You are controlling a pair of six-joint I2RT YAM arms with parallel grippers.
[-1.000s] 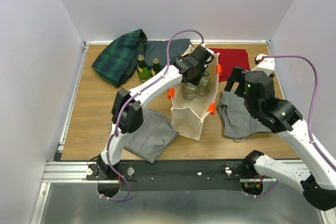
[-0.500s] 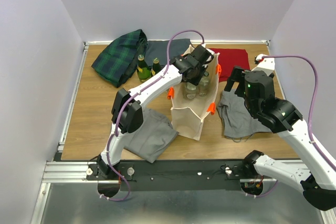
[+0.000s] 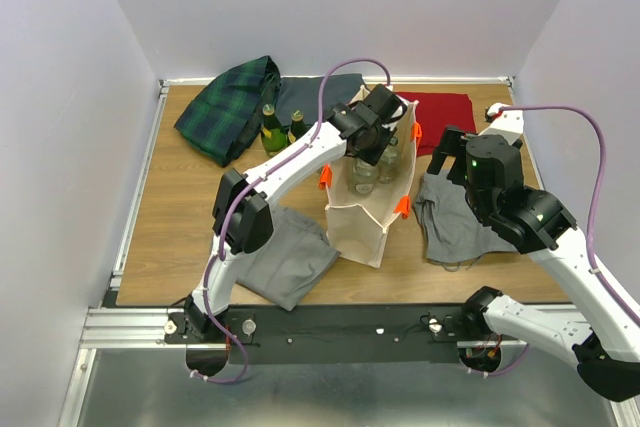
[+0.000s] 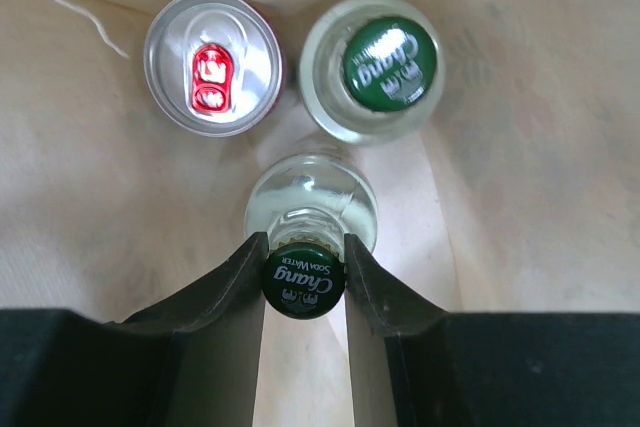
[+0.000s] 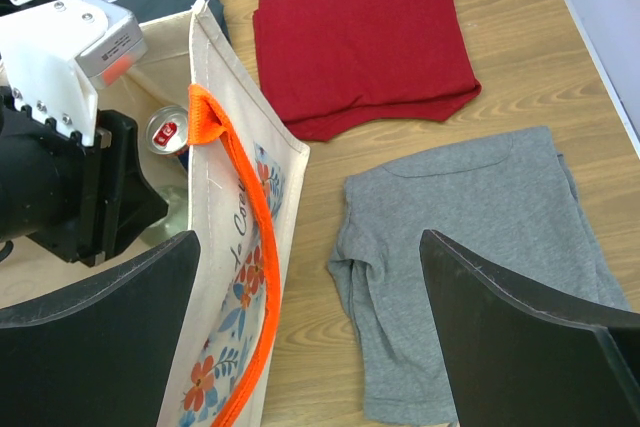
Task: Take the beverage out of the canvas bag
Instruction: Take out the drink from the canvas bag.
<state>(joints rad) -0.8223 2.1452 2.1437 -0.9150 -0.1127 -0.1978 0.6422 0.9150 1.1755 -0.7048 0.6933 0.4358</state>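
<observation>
Beverage (image 4: 303, 280) mostly hidden in canvas bag (image 3: 362, 225)

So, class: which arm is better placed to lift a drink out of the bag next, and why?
Left. The left gripper is shut on a bottle inside the bag, ready to lift. The right gripper hangs open outside the bag, over a grey shirt.

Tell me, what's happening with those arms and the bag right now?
Left gripper shut on a bottle cap, inside the bag. Right gripper open, beside the bag. Second bottle and can stand close by.
</observation>
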